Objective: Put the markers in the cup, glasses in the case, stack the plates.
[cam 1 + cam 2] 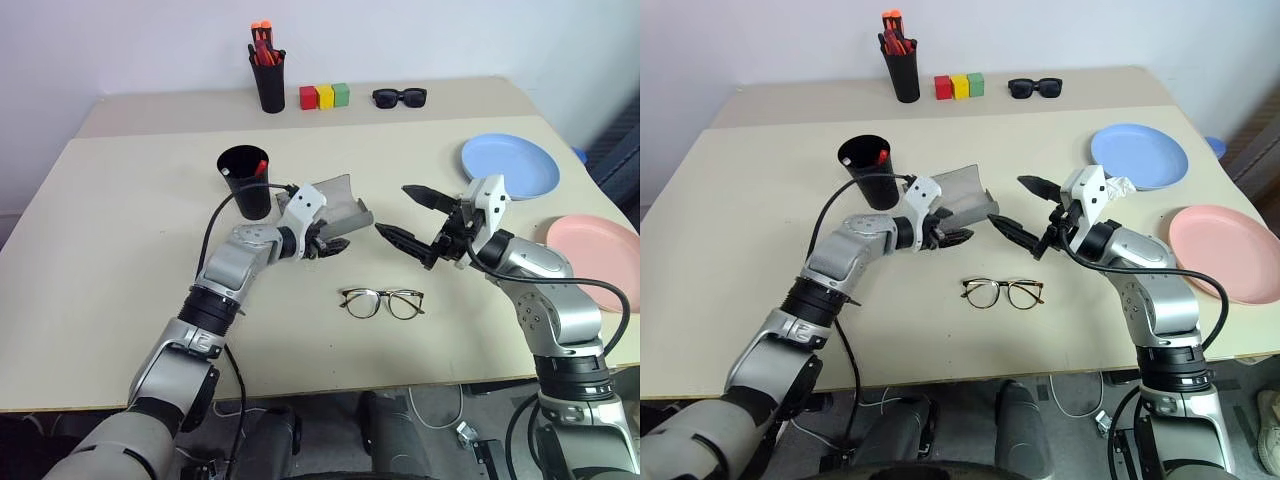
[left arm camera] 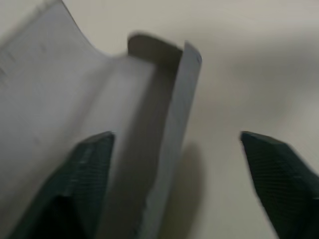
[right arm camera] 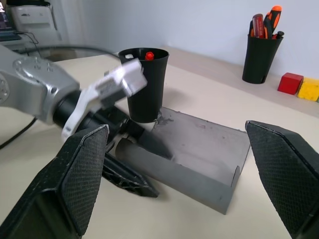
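Nearest the table's front edge: thin dark-framed glasses (image 1: 382, 302), clear lenses, flat and untouched. Just behind, grey hard-shell case (image 1: 338, 207) lies open, curved lid up. Left gripper (image 1: 333, 246) straddles its front wall, fingers apart, one inside, one outside, not clamped. Right gripper (image 1: 412, 214) hangs spread wide beside it, holding nothing. Further back, matte black tapered cup (image 1: 244, 182) with a red-capped marker (image 1: 260, 167). Blue plate (image 1: 510, 165) and pink plate (image 1: 596, 259) sit apart, right.

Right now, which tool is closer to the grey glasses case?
The left. The left tool is at the open case, one finger inside its near wall. The right tool hangs apart from it, off to the case's right.
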{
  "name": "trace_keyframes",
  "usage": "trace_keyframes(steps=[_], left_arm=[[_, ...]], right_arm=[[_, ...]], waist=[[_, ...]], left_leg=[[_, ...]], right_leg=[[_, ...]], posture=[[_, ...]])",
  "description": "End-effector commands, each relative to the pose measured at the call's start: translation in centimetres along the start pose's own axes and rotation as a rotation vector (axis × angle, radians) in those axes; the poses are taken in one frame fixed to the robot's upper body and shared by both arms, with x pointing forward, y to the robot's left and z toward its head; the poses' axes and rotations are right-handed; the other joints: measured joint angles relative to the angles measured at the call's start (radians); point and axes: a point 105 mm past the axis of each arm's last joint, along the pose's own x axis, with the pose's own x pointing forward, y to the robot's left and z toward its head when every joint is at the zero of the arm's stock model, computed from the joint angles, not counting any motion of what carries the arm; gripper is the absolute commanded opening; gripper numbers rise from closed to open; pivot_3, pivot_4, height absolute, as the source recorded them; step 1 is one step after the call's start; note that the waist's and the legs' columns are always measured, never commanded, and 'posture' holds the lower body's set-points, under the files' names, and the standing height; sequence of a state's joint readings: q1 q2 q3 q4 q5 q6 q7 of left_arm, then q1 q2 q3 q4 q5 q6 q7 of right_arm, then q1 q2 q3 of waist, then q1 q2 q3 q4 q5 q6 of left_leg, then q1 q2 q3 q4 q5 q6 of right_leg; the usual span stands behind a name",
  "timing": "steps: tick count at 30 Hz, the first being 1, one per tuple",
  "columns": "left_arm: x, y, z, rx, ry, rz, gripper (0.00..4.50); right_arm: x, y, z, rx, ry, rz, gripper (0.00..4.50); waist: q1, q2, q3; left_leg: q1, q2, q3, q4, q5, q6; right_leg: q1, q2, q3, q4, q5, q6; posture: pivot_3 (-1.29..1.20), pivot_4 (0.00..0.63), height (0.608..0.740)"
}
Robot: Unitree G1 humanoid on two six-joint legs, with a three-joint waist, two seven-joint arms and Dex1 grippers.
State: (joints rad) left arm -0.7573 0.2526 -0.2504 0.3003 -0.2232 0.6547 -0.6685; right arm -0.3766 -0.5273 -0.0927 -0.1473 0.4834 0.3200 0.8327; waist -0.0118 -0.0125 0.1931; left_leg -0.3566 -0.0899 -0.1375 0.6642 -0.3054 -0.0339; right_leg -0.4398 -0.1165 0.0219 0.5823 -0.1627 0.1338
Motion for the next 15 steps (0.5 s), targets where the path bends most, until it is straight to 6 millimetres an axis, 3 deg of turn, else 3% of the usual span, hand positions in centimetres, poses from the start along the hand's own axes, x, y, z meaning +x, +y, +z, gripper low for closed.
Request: trace_keyframes(steps=[1,4,10,15], left_arm=[[-0.5,-0.4,1.4,0.006,-0.035,-0.028,1.46],[-0.7,-0.5,1.3,-0.018,-0.031,-0.052,0.01],[-2.7,-0.1,1.2,0.056,-0.009,-0.141,0.01],[-5.2,0.2,1.4,0.219,-0.007,-0.279,0.01]], right_arm=[[0.2,0.1,1.4,-0.062,-0.034,0.012,4.50],[0.3,-0.1,1.4,-0.065,-0.035,0.007,4.50],[0.6,-0.1,1.4,-0.069,-0.039,0.014,4.50],[0.8,-0.1,1.3,-0.071,-0.039,0.022,4.50]], waist=[[0.000,0.000,0.000],[0.000,0.000,0.000],[-0.003,0.000,0.000],[-0.001,0.000,0.000]], left_leg=[[0.000,0.000,0.000,0.000,0.000,0.000],[0.000,0.000,0.000,0.000,0.000,0.000],[0.000,0.000,0.000,0.000,0.000,0.000],[0.000,0.000,0.000,0.000,0.000,0.000]], right_leg=[[0.000,0.000,0.000,0.000,0.000,0.000],[0.000,0.000,0.000,0.000,0.000,0.000],[0.000,0.000,0.000,0.001,0.000,0.000],[-0.001,0.000,0.000,0.001,0.000,0.000]], posture=[[0.00,0.150,0.740],[0.00,0.150,0.740],[0.00,0.150,0.740],[0.00,0.150,0.740]])
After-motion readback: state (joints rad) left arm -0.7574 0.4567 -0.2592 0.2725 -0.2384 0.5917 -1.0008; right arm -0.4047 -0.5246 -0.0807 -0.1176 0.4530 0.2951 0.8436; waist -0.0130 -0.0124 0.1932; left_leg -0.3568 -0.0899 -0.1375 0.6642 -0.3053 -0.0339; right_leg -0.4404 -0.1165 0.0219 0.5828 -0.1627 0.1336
